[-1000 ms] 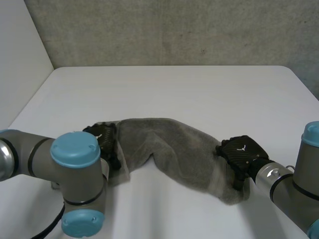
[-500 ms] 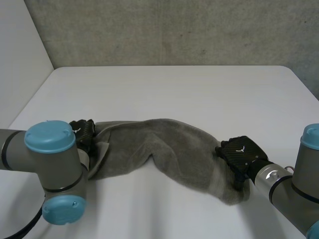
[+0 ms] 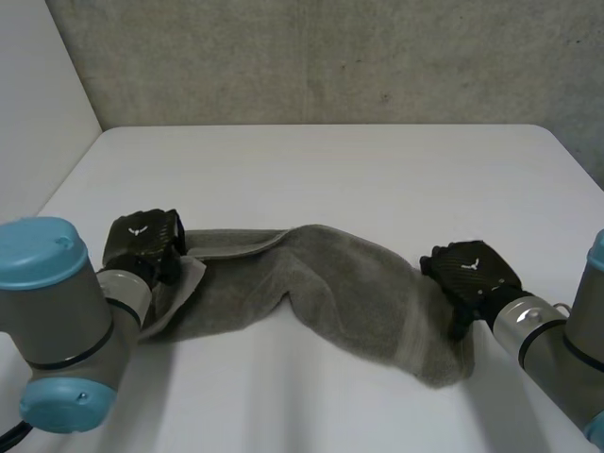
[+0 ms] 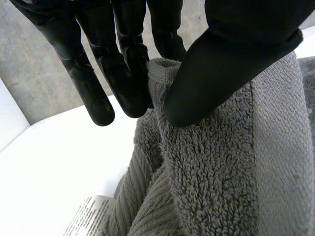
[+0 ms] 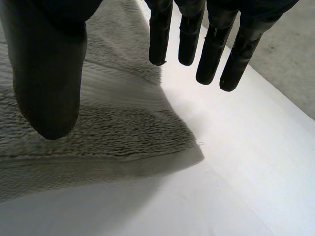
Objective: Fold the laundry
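Two hands sit at this grey towel (image 3: 321,283), but only one of them has a grip. Your left hand (image 3: 142,247) is clamped on the left end, with the thumb on one face and the fingers (image 4: 125,73) on the other. It is pinching a narrow bit of hemmed edge, and more of the towel hangs just beneath. Your right hand (image 3: 470,274) is at the right end with its fingers straight and its thumb spread apart, grasping nothing. That corner lies flat on the desk (image 3: 321,170) under the hand; I cannot tell whether the fingertips touch the cloth.

The towel runs left to right across the near part of the desk. It is rumpled and partly doubled over itself in the middle, not spread flat.

Here is what I judge could go wrong:

- If you pull or lift with the left hand, the right end has no anchor — the whole towel is likely to drag leftward instead of opening out.
- The left pinch holds little cloth, so a sharp tug could strip the hem out of it.
- If you fold now, the bunched middle gets trapped inside, giving a lumpy, skewed fold.
- The right corner lies toward the near side of the desk, so a careless sweep could push it over the edge.
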You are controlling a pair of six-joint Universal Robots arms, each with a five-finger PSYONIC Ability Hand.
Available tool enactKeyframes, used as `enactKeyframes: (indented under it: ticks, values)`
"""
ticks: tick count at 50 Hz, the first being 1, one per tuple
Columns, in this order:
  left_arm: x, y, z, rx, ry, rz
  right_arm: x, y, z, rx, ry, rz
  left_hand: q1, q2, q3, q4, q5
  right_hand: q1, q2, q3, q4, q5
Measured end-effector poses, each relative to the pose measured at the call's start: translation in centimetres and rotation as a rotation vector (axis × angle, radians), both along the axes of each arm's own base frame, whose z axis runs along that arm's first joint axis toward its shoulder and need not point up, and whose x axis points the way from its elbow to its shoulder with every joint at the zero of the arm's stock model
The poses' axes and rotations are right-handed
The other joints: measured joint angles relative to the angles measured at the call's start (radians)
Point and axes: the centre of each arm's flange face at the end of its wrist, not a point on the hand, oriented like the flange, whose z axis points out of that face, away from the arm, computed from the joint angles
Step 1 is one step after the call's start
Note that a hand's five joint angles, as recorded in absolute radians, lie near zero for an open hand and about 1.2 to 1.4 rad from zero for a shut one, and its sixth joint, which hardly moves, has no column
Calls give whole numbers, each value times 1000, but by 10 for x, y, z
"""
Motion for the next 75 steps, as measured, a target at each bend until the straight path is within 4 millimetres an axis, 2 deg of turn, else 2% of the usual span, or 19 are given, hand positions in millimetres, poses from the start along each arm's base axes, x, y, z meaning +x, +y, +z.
enactKeyframes:
  ticks: [12,19,23,28,34,39,44,48,51,55,61,67,75]
  values:
    - [-2,5,13,-24,24,-46,-4,-6,4,-2,-34,-32,1,0,0,0,0,0,0,0,0,0]
    - [-1,14,39,-69,39,-64,-5,-12,11,-14,-50,-41,1,0,0,0,0,0,0,0,0,0]
    - [0,28,58,-100,55,-114,-2,-21,25,-9,-101,-39,1,1,1,0,0,0,0,0,0,0]
    - [1,48,78,-146,82,-208,10,-30,53,46,-227,15,1,1,1,1,0,-9,0,-4,-4,-2]
    - [9,59,87,-177,92,-241,31,-41,77,121,-359,104,1,1,1,1,0,-96,0,-87,-95,-92]
    - [19,62,90,-198,87,-219,68,-44,86,155,-426,211,1,1,1,1,0,-172,0,-166,-141,-123]
    - [28,61,94,-218,83,-187,104,-40,80,180,-435,295,1,1,1,1,0,-177,0,-166,-141,-123]
    - [32,61,97,-232,83,-167,132,-35,68,202,-424,355,1,1,1,1,0,-177,0,-166,-141,-123]
    - [34,61,99,-241,84,-161,146,-31,56,221,-412,386,1,1,1,1,0,-177,0,-166,-141,-123]
    - [35,61,102,-250,86,-157,157,-30,41,252,-396,401,1,1,1,1,0,-166,0,-163,-141,-120]
    - [37,57,104,-262,87,-143,159,-31,28,299,-373,394,1,1,1,1,0,-76,0,-77,-88,-22]
    - [42,50,105,-266,84,-119,154,-31,28,317,-365,378,1,1,1,1,0,34,25,43,36,95]
    - [47,43,107,-271,82,-105,133,-44,27,321,-362,315,1,1,1,1,0,350,341,354,352,394]
